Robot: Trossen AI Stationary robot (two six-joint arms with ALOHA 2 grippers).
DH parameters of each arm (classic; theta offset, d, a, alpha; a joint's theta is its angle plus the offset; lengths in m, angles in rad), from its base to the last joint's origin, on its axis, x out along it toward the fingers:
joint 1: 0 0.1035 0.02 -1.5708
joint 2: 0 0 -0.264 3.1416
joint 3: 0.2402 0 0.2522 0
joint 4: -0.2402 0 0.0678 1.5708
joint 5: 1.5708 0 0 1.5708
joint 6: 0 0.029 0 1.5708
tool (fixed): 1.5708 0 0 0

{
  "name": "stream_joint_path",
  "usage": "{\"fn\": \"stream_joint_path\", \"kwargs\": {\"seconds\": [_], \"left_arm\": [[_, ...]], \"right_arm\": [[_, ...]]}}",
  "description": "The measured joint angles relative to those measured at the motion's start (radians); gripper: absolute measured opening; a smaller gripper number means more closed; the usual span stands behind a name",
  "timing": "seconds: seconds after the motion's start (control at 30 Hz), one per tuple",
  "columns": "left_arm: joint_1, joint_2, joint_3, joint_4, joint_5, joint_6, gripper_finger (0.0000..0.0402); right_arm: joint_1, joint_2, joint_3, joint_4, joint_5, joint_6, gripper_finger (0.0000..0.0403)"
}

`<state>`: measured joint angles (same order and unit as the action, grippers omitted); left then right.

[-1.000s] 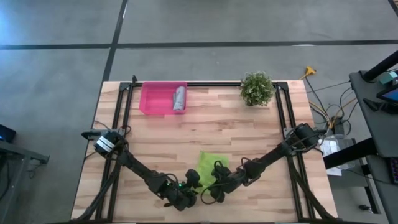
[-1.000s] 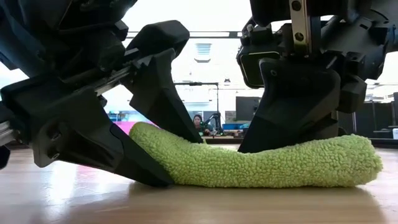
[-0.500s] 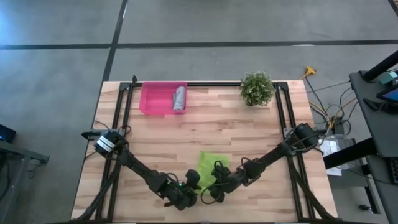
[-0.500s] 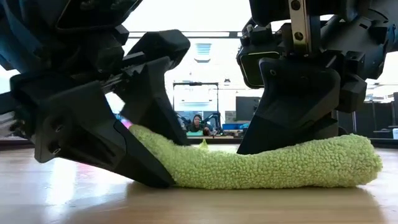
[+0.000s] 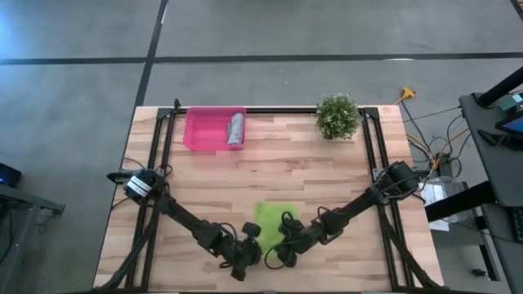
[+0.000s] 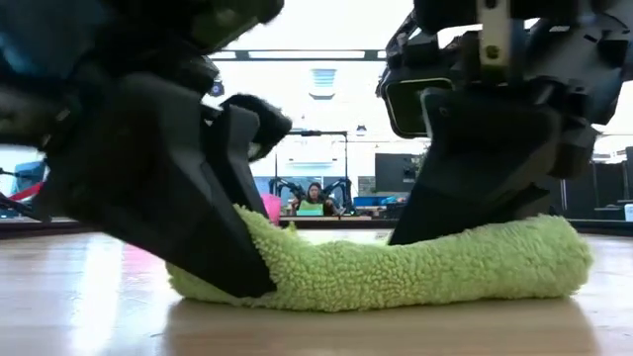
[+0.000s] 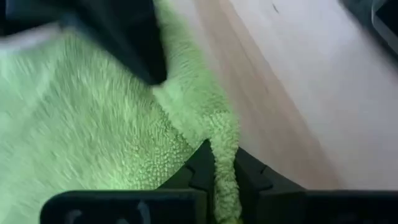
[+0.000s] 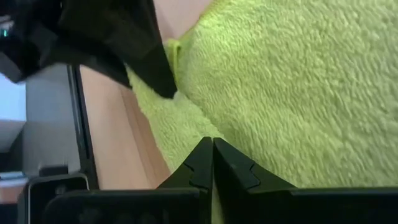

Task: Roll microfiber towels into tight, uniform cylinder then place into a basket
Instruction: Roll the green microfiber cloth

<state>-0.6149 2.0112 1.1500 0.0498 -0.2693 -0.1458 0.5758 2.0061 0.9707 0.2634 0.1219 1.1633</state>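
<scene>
Green towel [image 5: 270, 220] lies on the bench [image 5: 286, 171] at its near edge, well apart from the tray [image 5: 204, 131] at the far side. Low view: the towel's near edge [image 6: 396, 272] is bunched into a thick fold lying on the wood. Left gripper [image 7: 225, 180] sits at that edge, fingers clamped on a ridge of green pile that stands up between them. Right gripper [image 8: 212, 163] is just beside it on the same edge, fingers pressed together with the towel under their tips; whether cloth is caught between them I cannot tell. Grey towel [image 5: 236, 128] lies rolled inside the tray, against its wall nearer the plant [image 5: 337, 115]. Plant stands at the far edge, apart from the tray.
</scene>
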Motion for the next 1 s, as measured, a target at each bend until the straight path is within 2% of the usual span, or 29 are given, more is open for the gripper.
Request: {"fn": "stream_joint_path", "kwargs": {"seconds": [0.2,0.47,0.57,0.8,0.9,1.0], "left_arm": [[0.023,-0.002,0.000,0.027,0.117,-0.360,0.0004],[0.026,-0.001,-0.018,0.101,0.130,-0.699,0.0004],[0.026,-0.001,-0.050,0.167,0.115,-0.801,0.0003],[0.029,0.000,-0.171,0.495,0.091,-0.994,0.0003],[0.028,-0.001,-0.223,0.641,0.088,-1.041,0.0003],[0.028,-0.002,-0.256,0.699,0.086,-1.081,0.0002]], "right_arm": [[0.007,-0.064,-0.006,-0.022,0.010,-0.090,0.0009],[0.047,-0.208,-0.003,-0.022,0.107,-0.294,0.0032],[0.077,-0.231,0.000,0.035,0.094,-0.399,0.0057],[0.108,-0.219,-0.001,0.020,0.095,-0.633,0.0147],[0.108,-0.217,0.000,-0.015,0.154,-0.768,0.0184],[0.105,-0.216,0.000,-0.095,0.232,-0.895,0.0207]]}}
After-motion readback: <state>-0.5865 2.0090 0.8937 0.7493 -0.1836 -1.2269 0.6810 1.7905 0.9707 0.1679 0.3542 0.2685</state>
